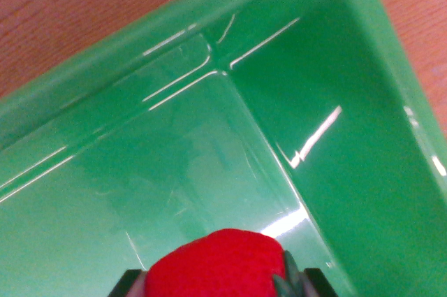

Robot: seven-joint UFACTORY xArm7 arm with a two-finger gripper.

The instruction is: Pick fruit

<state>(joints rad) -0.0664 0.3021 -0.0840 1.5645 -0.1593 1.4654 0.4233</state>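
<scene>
A red strawberry-like fruit (pixel 213 265) with a knobbly skin and a green leaf tip at its right fills the bottom middle of the wrist view. My gripper (pixel 220 284) is shut on it: a dark fingertip (pixel 129 284) shows at its left and another at its right. Fruit and gripper hang over the inside of a shiny green plastic bin (pixel 328 136), near one of its corners. The lower part of the fruit is cut off by the picture's edge.
The bin's rim (pixel 105 52) runs across the top left and down the right side. A reddish-brown wooden tabletop (pixel 84 3) lies beyond it. The bin's floor (pixel 140 192) shows only light reflections.
</scene>
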